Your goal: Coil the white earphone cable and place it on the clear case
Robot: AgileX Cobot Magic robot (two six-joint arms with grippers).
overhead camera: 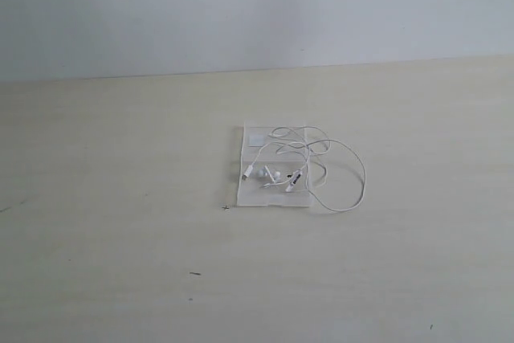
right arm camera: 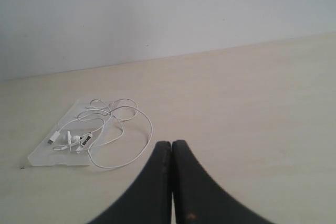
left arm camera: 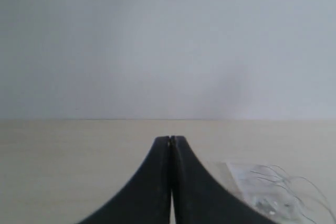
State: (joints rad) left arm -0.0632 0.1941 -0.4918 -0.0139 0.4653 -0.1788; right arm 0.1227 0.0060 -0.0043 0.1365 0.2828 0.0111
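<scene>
The clear case (overhead camera: pixel 255 194) lies flat near the middle of the table, its white label (overhead camera: pixel 254 140) at the far corner. The white earphone cable (overhead camera: pixel 363 176) rests loosely looped on it, one big loop spilling off the case's right side onto the table; earbuds, remote (overhead camera: pixel 295 180) and plug (overhead camera: pixel 247 173) lie on the case. The case (right arm camera: pixel 44 153) and cable (right arm camera: pixel 150 129) also show in the right wrist view, the case (left arm camera: pixel 247 179) faintly in the left wrist view. My left gripper (left arm camera: pixel 171 139) and right gripper (right arm camera: pixel 171 143) are both shut, empty, well away from the case. Neither arm appears in the exterior view.
The pale wooden table (overhead camera: pixel 120 158) runs back to a plain light wall (overhead camera: pixel 241 6). A few small dark specks (overhead camera: pixel 195 274) mark the tabletop near the front.
</scene>
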